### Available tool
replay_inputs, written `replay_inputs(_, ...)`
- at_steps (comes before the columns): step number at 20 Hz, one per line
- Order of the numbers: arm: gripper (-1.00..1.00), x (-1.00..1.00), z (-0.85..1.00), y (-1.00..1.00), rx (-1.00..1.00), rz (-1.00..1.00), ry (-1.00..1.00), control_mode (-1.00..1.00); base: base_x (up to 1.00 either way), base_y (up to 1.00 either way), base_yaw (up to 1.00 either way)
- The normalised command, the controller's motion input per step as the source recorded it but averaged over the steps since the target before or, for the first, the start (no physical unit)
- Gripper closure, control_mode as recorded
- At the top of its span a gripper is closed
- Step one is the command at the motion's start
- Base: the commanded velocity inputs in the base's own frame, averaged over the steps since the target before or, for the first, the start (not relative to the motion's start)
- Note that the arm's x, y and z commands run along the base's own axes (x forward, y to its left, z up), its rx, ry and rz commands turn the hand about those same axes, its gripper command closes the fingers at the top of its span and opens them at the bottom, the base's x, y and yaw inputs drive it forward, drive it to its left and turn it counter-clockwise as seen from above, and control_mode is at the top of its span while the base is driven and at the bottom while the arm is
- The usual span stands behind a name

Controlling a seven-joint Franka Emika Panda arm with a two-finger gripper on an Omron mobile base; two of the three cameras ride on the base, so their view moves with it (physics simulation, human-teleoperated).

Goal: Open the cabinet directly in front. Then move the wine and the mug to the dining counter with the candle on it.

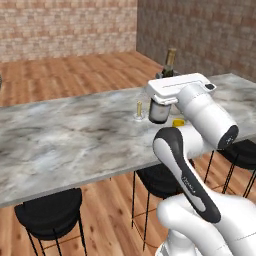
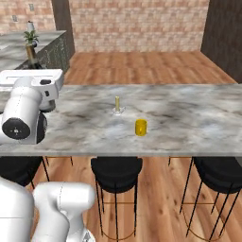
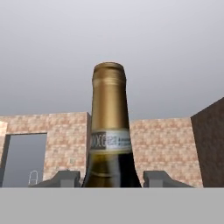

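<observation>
We see a long grey-white marble counter (image 2: 189, 118) with round black stools (image 2: 116, 174) on thin legs tucked under its near edge. On the counter stands a thin pale-yellow stick candle (image 2: 117, 104) in a small clear holder. It stands straight up. Near it, a bit closer to the stools, sits a small yellow-orange mug (image 2: 141, 127), upright with its open side up. The mug and the candle are apart, not touching.

The slim dark glass wine bottle with a golden neck (image 3: 109, 131) stands straight up, so its long side runs up and down and its golden top points at the ceiling. In the hand view its neck rises right between the two dark finger tips, with a pale label band under the gold part. In the left base view its golden top (image 1: 170, 59) pokes up behind the white hand of the arm, over the counter and beside the candle.

The gripper (image 3: 111, 178) is partly closed, with one finger on each side of the bottle. We think it is holding the bottle, since the fingers sit tight by the glass. We cannot tell if the bottle's bottom touches the counter, though it shows below the hand.

Brick walls (image 2: 137, 23) and a wooden floor (image 2: 156, 64) lie behind the counter.
</observation>
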Motion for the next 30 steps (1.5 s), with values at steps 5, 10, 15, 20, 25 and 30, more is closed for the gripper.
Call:
replay_inputs(5,1.0,0.01,-0.02,-0.03,0.0,0.0,0.0,-1.0,0.0,-0.1,0.0)
replay_inputs(10,1.0,0.4,-0.12,0.14,-0.03,0.0,0.04,-1.0,0.0,0.0,0.0)
replay_inputs(15,1.0,0.75,-0.07,0.52,-0.04,0.0,0.1,-1.0,0.0,0.0,0.0)
replay_inputs(20,1.0,0.32,-0.02,0.15,-0.03,0.01,0.06,-1.0,0.0,0.0,0.0)
replay_inputs(25,1.0,0.0,-0.15,-0.15,0.0,0.01,0.0,-1.0,0.0,0.0,0.0)
replay_inputs(30,1.0,0.0,-0.42,-0.33,0.0,0.0,0.05,-1.0,0.0,0.0,0.0)
